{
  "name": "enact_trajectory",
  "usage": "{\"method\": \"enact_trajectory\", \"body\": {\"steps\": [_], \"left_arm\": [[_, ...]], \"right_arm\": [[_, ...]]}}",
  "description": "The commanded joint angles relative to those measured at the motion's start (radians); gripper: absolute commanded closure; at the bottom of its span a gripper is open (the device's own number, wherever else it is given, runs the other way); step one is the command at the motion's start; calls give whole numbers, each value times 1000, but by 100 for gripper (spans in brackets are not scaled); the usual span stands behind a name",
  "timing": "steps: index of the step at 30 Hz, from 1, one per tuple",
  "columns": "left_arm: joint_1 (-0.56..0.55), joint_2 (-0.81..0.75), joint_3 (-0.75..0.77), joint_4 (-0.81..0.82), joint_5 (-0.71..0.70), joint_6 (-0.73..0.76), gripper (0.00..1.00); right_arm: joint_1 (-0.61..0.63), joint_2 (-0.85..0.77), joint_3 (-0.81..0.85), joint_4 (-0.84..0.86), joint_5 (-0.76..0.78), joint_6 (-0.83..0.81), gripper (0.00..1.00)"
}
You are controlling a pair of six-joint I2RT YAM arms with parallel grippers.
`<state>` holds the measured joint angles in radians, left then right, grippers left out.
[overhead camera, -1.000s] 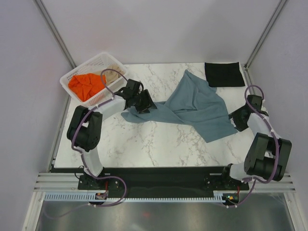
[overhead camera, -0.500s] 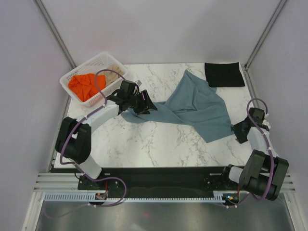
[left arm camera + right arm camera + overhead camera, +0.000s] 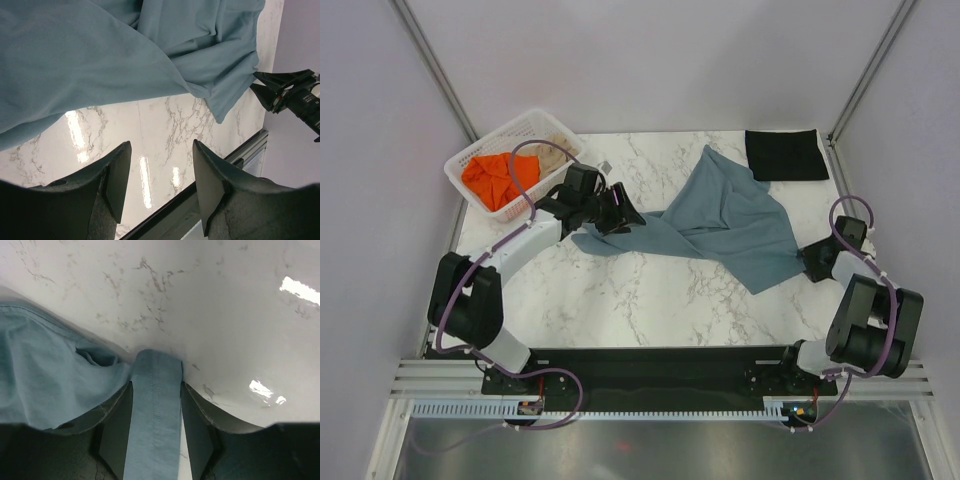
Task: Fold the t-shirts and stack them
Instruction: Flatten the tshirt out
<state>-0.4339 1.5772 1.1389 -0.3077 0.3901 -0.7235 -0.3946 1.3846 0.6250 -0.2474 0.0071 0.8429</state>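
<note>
The slate blue-grey t-shirt [image 3: 730, 220] lies crumpled and spread across the middle of the marble table. My left gripper [image 3: 623, 215] is open and empty at the shirt's left end; in the left wrist view [image 3: 160, 146] the cloth [image 3: 75, 65] lies beyond the fingertips. My right gripper [image 3: 808, 263] is at the shirt's right corner. In the right wrist view [image 3: 156, 383] its jaws stand apart with a flat hem strip [image 3: 155, 410] between them. A folded black t-shirt [image 3: 785, 155] lies at the back right. Orange [image 3: 498, 178] and beige [image 3: 555, 152] t-shirts sit in the basket.
The white lattice basket [image 3: 506, 130] stands at the back left, close to my left arm. Grey walls and metal posts close in the table. A black rail [image 3: 650, 360] runs along the near edge. My right gripper also shows in the left wrist view [image 3: 256, 81].
My right gripper swung out towards the near right, then came back in to the shirt's right corner. My left arm's elbow shifted left; its gripper stayed at the shirt's left end.
</note>
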Motion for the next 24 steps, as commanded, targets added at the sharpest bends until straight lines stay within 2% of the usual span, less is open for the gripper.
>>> {"method": "enact_trajectory", "body": {"steps": [1, 3, 5, 6, 7, 8, 15, 24], "left_arm": [[-2, -34, 35, -5, -46, 41, 40], [-2, -46, 27, -7, -56, 41, 40], [-6, -63, 16, -5, -63, 45, 40], [-8, -66, 12, -5, -68, 59, 40], [-8, -71, -2, -7, -74, 65, 40], [-8, -78, -8, -7, -76, 68, 40], [-29, -124, -82, -5, -69, 79, 38], [-46, -126, -58, -5, -45, 78, 37]], "right_arm": [[7, 91, 28, -45, 33, -31, 49], [5, 102, 36, -90, 59, -38, 53], [5, 97, 33, -110, 65, -41, 65], [5, 91, 33, -130, 76, -41, 74], [5, 76, 36, -136, 77, -44, 92], [7, 67, 51, -147, 80, -53, 98], [7, -73, 157, -306, 119, -77, 100], [16, -231, 128, -375, 102, -88, 100]]}}
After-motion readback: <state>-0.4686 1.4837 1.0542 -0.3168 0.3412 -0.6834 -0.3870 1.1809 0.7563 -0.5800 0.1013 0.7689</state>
